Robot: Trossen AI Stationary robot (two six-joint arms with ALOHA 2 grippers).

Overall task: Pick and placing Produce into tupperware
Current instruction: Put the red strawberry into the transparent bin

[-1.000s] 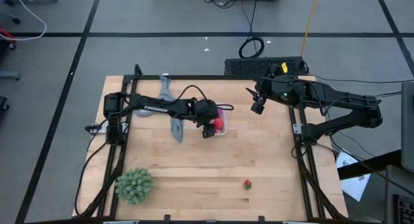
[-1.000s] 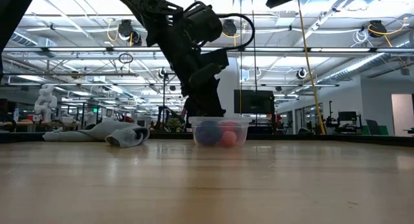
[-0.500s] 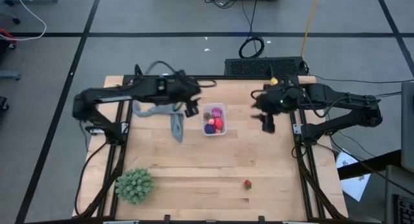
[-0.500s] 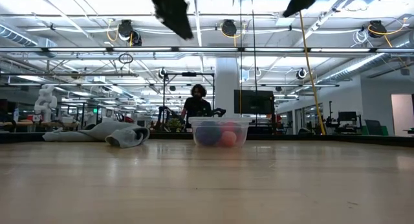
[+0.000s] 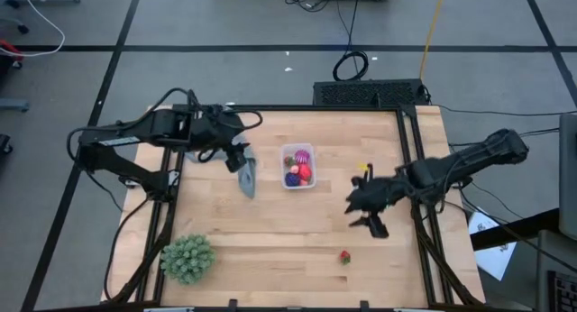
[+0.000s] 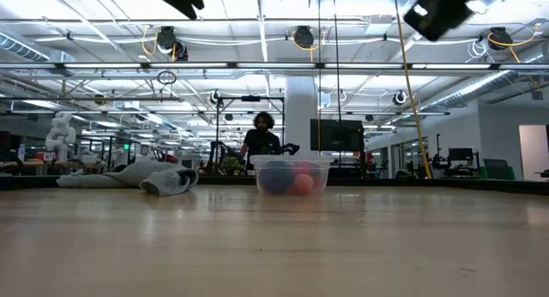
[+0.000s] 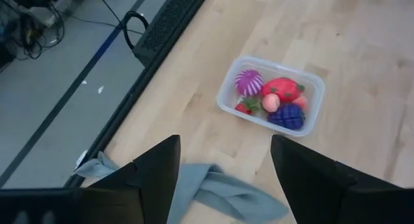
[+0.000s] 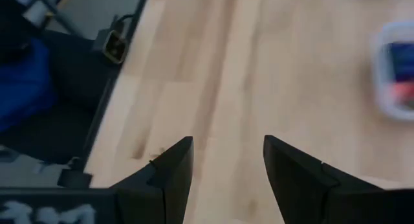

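The clear tupperware stands on the table's far middle. It holds produce: a magenta spiky fruit, a red-pink one, a dark blue-purple one and small red berries. One red berry lies alone on the wood near the front edge. My left gripper hangs open and high, left of the tupperware, over the grey cloth. My right gripper is open with nothing between its fingers. It hangs above the wood, right of the tupperware and beyond the lone berry.
A large green spiky ball sits at the near left corner. The grey cloth lies crumpled left of the tupperware. Black frame rails run along the table's left and right edges. A person shows in the room behind.
My left gripper has risen from the tupperware and drawn back toward the table's left edge, over the cloth. My right gripper has swung from the far right corner toward the near edge, sinking and turning to point down at the wood. The tupperware has stayed in place.
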